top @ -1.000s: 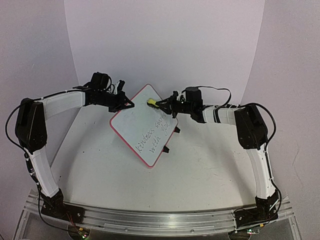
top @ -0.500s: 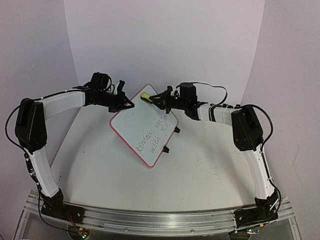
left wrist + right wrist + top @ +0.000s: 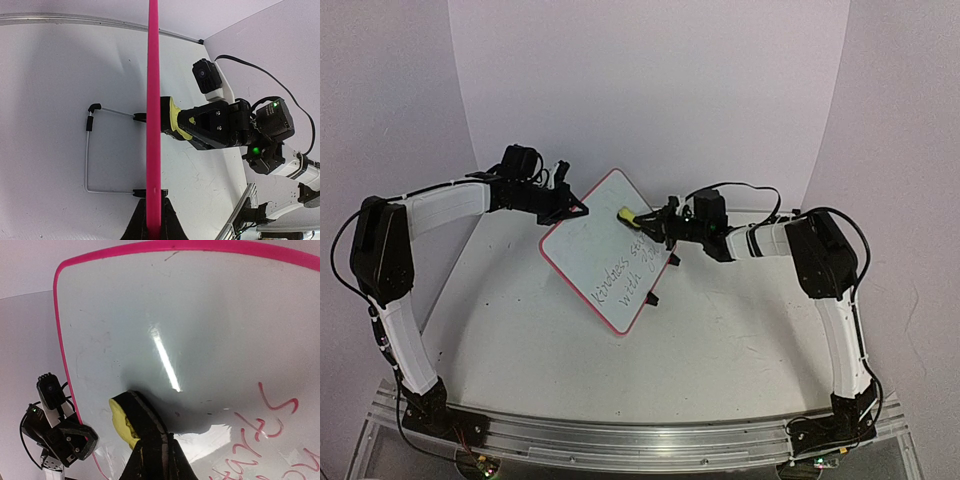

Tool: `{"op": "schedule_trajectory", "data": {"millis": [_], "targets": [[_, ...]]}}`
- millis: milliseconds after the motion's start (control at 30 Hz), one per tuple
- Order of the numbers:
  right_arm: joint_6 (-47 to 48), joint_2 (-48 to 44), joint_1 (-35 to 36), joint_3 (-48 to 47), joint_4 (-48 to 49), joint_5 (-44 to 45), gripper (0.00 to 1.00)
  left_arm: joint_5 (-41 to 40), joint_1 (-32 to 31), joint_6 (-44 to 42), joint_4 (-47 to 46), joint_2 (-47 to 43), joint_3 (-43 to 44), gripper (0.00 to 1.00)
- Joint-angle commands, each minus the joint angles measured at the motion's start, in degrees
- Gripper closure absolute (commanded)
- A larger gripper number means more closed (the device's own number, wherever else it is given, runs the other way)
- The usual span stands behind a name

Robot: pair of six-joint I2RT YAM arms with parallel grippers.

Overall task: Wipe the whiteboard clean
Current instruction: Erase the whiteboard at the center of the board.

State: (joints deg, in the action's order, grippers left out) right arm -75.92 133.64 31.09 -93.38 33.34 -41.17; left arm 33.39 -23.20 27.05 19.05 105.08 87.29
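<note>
My left jaws pinch the tilted whiteboard [image 3: 592, 252] by its pink frame. My right jaws clamp a yellow block [image 3: 625, 213] against its face. Marker scrawl sits beside them, and it's blank toward my left jaws.

Glossy smooth whiteboard [image 3: 200, 315], pink plastic frame

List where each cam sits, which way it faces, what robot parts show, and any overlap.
Top external: above and behind the bases, looking down at the pink-framed white rectangular whiteboard; both arms show, left gripper and right gripper.
Left wrist: on the left arm, sighting along the whiteboard's pink edge; own fingers clamp it at bottom.
Right wrist: faces the board's written side; own fingers hold a small yellow block against it.
Shared: both wrist views show the other arm's gripper; all three show the block.
</note>
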Motion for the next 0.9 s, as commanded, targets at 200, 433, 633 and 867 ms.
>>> {"op": "schedule_trajectory", "data": {"millis": [200,433,633,867], "targets": [[1.74,2.81,2.8,-12.5,-9.44,-1.23,1.0,1.77,-2.2,-4.87,0.28,-2.36,-0.37,1.0],[1.83,5.82,4.24,-21.38,-13.7,-2.49,1.0,1.69,-2.3,-4.9,0.35,-2.41,-0.45,1.0],[2.58,3.61,3.47,-12.91,-13.15,-1.47,1.0,1.64,-2.29,-4.93,0.33,-2.59,-0.47,1.0],[1.4,-0.77,0.14,1.0,-6.9,-0.49,1.0,1.68,-2.29,-4.9,0.35,-2.77,-0.58,1.0]]}}
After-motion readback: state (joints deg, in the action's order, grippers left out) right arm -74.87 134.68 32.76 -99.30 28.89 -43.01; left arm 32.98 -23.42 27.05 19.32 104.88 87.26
